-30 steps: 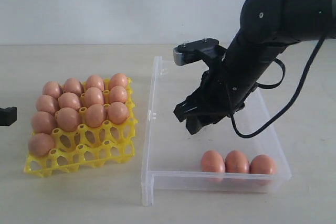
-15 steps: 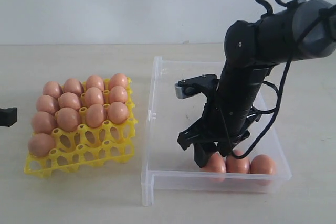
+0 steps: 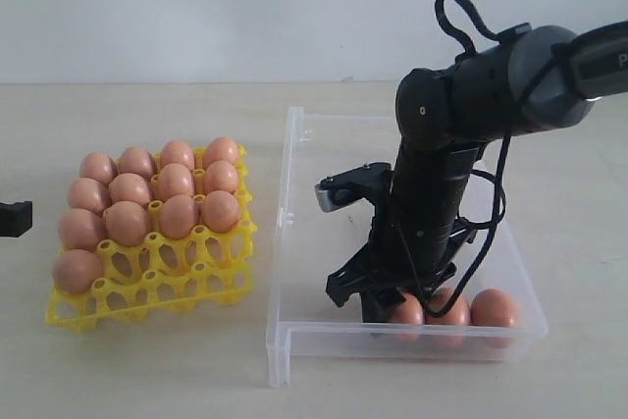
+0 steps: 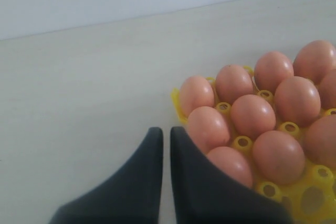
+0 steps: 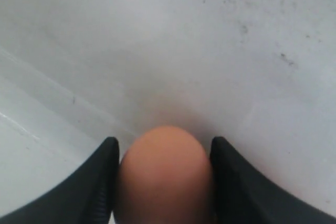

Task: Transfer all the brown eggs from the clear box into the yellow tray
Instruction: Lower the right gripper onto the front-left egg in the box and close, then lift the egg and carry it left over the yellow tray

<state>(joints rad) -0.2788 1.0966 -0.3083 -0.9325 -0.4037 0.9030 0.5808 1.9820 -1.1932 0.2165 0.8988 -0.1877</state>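
Right pincer (image 3: 385, 303) reached down into the clear box (image 3: 286, 205), its jaws flanking one of the brown eggs (image 3: 494, 307).

Three eggs lay in a row against the box's near wall, and the flanked egg (image 5: 165, 177) was the one nearest the yellow tray (image 3: 177, 287). In the right wrist view both dark fingers (image 5: 105, 182) stood close against its sides, though I could not tell whether they pressed it. Its long axis ran along the fingers, with one rounded end pointing away from the wrist toward the speckled floor. Thirteen eggs stood on end in the tray's cups, filling three rows and one cup of the near row. Left pincer (image 4: 163, 140) was closed beside the tray's corner, holding nothing.
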